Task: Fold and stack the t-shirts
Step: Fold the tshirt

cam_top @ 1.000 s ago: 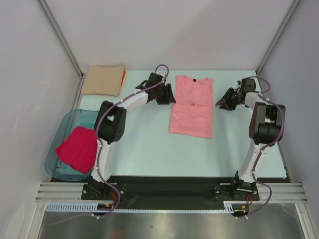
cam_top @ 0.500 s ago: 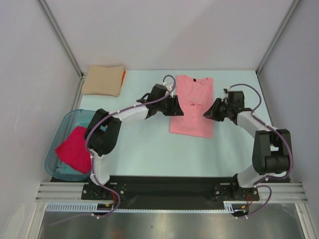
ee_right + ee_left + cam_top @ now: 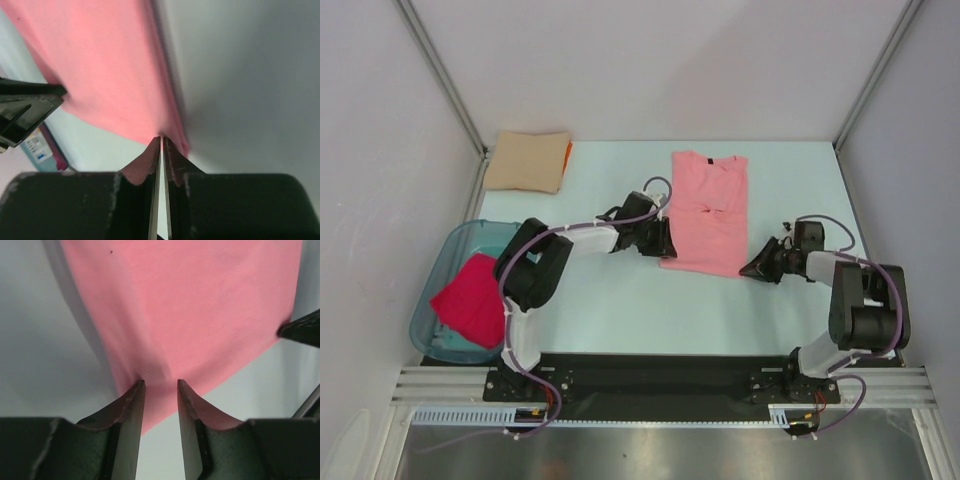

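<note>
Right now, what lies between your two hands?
Only the pink shirt: its near hem runs from the left hand to the right hand. The top view shows this.

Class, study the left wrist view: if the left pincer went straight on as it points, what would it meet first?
The salmon-pink t-shirt: its hem seemingly sits right between the fingertips of the left pincer.
</note>
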Action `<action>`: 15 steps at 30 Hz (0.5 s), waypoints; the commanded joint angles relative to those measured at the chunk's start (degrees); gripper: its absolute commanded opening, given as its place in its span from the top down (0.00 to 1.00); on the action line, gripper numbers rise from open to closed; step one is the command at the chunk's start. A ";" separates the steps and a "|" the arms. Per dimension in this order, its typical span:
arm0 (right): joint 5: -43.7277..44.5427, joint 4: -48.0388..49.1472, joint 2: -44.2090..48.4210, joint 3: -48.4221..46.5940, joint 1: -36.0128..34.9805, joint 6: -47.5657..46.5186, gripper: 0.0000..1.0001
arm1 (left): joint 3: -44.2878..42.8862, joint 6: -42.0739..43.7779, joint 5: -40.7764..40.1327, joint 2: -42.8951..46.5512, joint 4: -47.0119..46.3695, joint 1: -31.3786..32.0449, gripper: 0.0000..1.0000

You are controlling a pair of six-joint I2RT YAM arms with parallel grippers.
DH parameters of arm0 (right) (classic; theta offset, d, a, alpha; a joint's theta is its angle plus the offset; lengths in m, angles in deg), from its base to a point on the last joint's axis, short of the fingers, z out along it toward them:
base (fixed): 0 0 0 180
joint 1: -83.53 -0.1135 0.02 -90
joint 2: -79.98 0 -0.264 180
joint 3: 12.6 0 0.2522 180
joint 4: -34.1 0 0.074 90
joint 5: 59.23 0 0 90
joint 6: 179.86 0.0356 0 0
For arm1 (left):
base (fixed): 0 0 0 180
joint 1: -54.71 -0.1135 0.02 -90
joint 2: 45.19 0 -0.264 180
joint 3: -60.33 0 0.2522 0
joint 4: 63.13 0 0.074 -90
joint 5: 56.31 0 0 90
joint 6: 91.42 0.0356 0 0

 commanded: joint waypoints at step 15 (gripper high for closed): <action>13.36 4.17 41.19 20.12 2.13 24.73 0.31 | 34.67 -33.37 -17.66 29.70 -22.14 4.13 0.26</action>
